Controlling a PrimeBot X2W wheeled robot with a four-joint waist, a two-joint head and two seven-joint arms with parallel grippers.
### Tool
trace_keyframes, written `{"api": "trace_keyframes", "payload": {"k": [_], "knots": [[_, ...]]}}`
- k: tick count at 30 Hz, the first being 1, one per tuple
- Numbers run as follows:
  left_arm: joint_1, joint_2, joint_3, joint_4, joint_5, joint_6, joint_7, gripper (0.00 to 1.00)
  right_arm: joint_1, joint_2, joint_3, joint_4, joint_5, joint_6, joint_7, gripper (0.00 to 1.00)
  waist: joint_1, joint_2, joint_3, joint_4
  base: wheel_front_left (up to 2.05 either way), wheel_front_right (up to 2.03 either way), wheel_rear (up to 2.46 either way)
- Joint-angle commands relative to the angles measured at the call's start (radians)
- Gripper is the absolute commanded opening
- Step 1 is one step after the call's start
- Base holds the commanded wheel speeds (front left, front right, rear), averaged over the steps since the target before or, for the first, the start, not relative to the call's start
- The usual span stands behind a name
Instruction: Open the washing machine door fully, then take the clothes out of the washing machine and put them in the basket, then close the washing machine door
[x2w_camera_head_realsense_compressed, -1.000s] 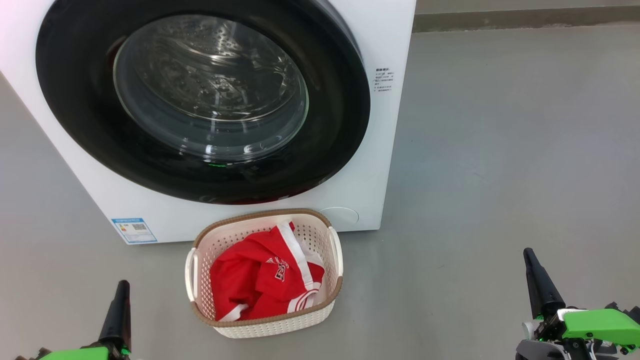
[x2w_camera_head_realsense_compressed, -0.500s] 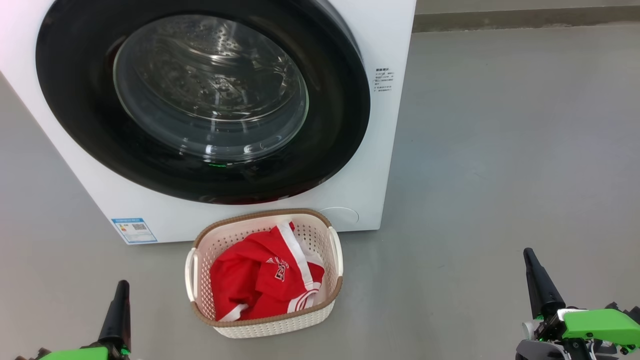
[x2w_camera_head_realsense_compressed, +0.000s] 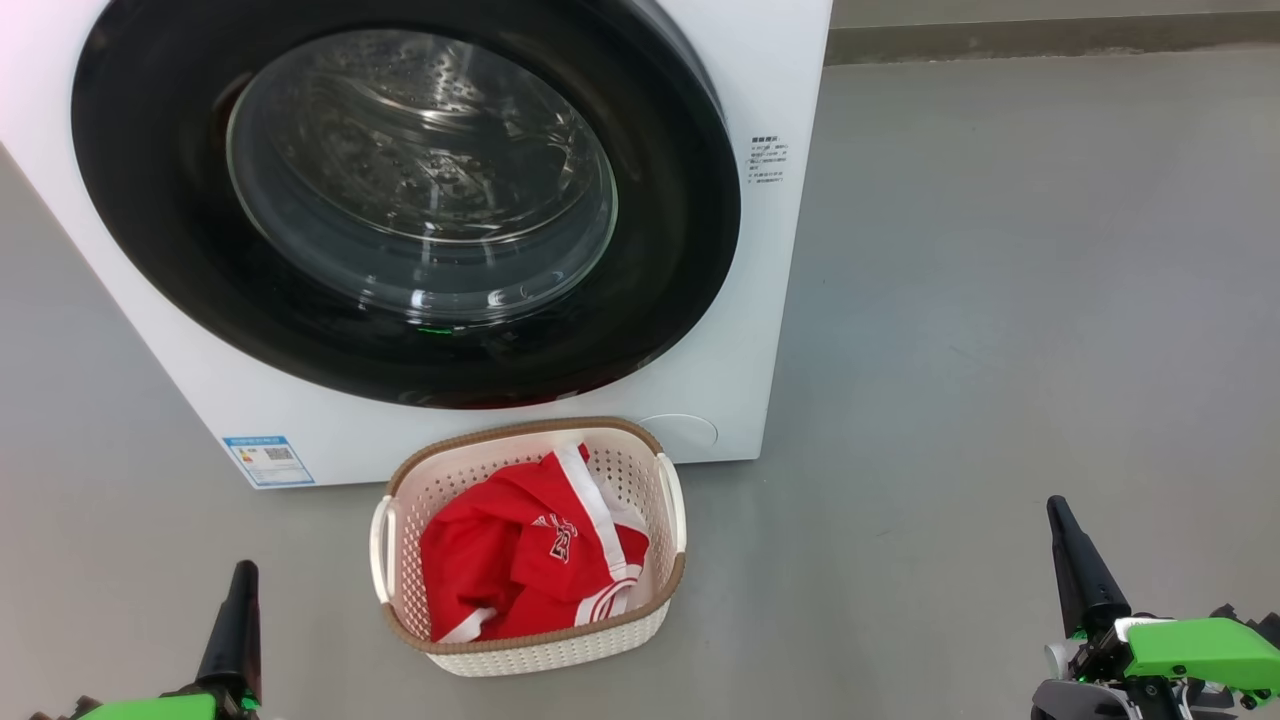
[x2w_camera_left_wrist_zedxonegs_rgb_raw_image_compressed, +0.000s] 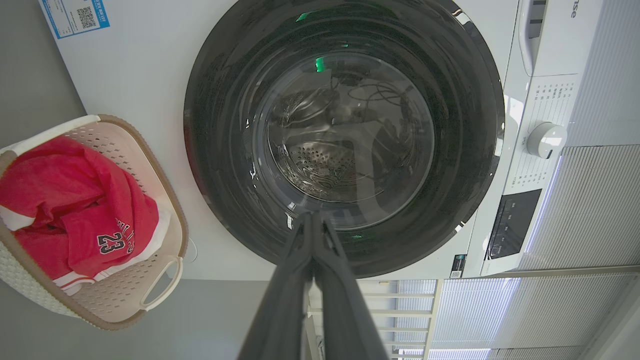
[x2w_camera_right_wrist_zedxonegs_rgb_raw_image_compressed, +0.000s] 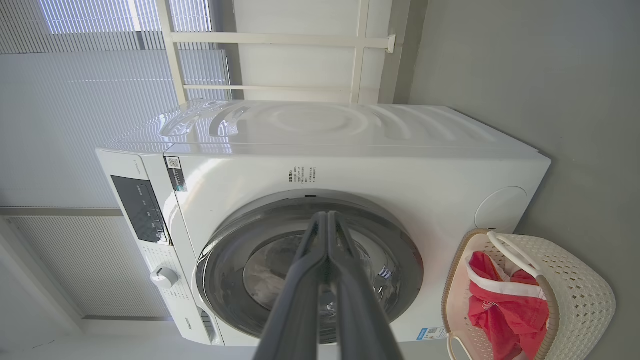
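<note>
On the grey floor (x2w_camera_head_realsense_compressed: 1000, 300), just before the large white front-loading washing machine (x2w_camera_head_realsense_compressed: 340, 440) with its glossy black round glass door (x2w_camera_head_realsense_compressed: 150, 200) closed, the cream perforated plastic basket (x2w_camera_head_realsense_compressed: 560, 655) holds the red white-trimmed clothes (x2w_camera_head_realsense_compressed: 500, 560). The left gripper (x2w_camera_head_realsense_compressed: 244, 572) and the right gripper (x2w_camera_head_realsense_compressed: 1056, 508) hover low with fingers pressed together, holding nothing.

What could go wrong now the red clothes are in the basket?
1. The red jersey is heaped near the rim of the basket; a bump could spill it.
2. The basket stands between the shut left gripper and right gripper; rolling forward might knock it.
3. The washing machine door looks shut, but its latch isn't visible.
</note>
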Motion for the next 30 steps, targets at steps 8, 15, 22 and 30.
{"api": "trace_keyframes", "payload": {"k": [8,15,22,30], "knots": [[-0.039,0.015,0.035,-0.018,0.003,-0.011,0.006,0.00,-0.012,0.000,0.023,-0.030,-0.002,0.002,0.008,0.00,-0.0001,0.0000,0.000,0.000,0.00,0.00,0.00],[-0.039,0.015,0.036,-0.018,0.003,-0.011,0.006,0.00,-0.012,0.000,0.023,-0.030,-0.002,0.002,0.008,0.00,-0.0001,0.0000,0.000,0.000,0.00,0.00,0.00],[-0.039,0.015,0.036,-0.018,0.004,-0.011,0.006,0.00,-0.012,0.000,0.023,-0.030,-0.003,0.002,0.008,0.00,-0.0001,0.0000,0.000,0.000,0.00,0.00,0.00],[-0.039,0.014,0.036,-0.018,0.004,-0.011,0.007,0.00,-0.012,0.000,0.023,-0.030,-0.003,0.002,0.009,0.00,-0.0001,0.0000,0.000,0.000,0.00,0.00,0.00]]}}
